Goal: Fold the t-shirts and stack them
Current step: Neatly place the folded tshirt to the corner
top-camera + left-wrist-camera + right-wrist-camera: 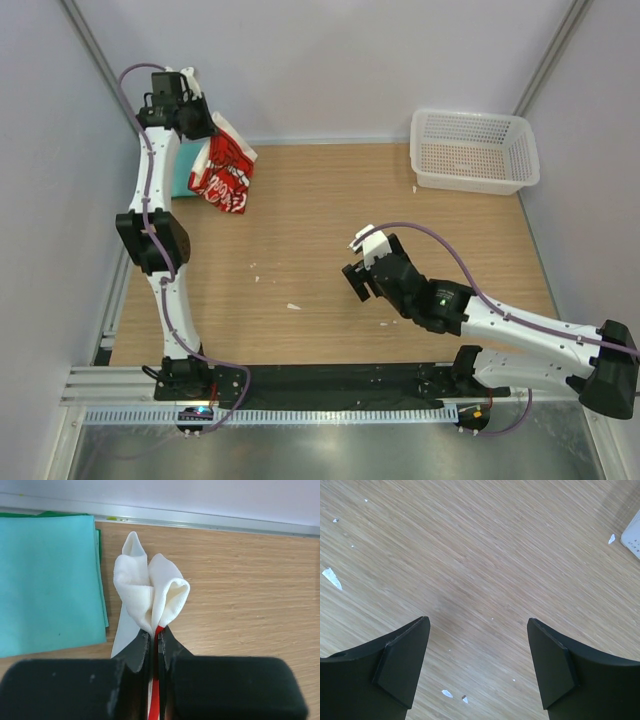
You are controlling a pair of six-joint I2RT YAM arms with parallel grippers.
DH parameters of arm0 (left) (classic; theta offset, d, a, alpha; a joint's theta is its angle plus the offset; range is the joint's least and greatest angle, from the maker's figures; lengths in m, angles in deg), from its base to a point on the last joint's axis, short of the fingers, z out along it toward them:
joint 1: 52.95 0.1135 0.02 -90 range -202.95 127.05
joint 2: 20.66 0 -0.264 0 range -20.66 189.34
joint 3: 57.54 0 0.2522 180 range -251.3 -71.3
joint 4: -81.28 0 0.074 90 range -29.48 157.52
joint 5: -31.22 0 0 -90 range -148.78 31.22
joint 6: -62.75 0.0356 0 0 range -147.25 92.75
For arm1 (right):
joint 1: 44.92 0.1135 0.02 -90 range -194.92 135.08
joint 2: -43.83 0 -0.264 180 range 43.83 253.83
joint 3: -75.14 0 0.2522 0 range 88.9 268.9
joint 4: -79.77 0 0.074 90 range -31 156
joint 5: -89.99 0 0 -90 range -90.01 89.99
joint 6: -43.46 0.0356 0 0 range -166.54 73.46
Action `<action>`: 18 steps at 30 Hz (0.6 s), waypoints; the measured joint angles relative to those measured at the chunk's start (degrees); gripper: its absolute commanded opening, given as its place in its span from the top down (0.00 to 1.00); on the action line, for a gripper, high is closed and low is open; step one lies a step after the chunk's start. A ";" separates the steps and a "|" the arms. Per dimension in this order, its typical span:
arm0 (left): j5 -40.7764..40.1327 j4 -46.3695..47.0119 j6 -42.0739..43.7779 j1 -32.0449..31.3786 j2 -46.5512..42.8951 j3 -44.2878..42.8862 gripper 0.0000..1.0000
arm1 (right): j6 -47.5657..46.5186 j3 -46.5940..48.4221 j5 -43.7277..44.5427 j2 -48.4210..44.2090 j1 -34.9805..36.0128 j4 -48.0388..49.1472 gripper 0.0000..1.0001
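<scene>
mesh basket (468,183) at far-right corner; scraps (293,306) on table (320,220)

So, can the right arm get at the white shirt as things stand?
Probably not easily. Nothing big lies between, but the white shirt is at the far left corner, pinched in the shut left pincer, and the open right pincer is well off, mid-table.
</scene>
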 measured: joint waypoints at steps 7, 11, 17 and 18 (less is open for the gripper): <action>-1.99 -0.98 1.38 0.79 0.00 0.00 1.00 | 0.04 -0.63 -0.61 0.04 -0.66 0.13 0.15; -2.14 -0.85 0.98 1.90 0.00 -0.66 1.00 | 0.09 -0.63 -0.90 0.55 -0.70 0.57 0.15; -2.08 0.66 0.11 3.28 -0.17 -1.81 1.00 | 0.31 -0.63 -1.05 0.66 -0.76 0.57 0.15; -2.05 0.83 -0.24 3.34 -0.20 -1.84 1.00 | 0.33 -0.63 -1.05 0.66 -0.76 0.55 0.15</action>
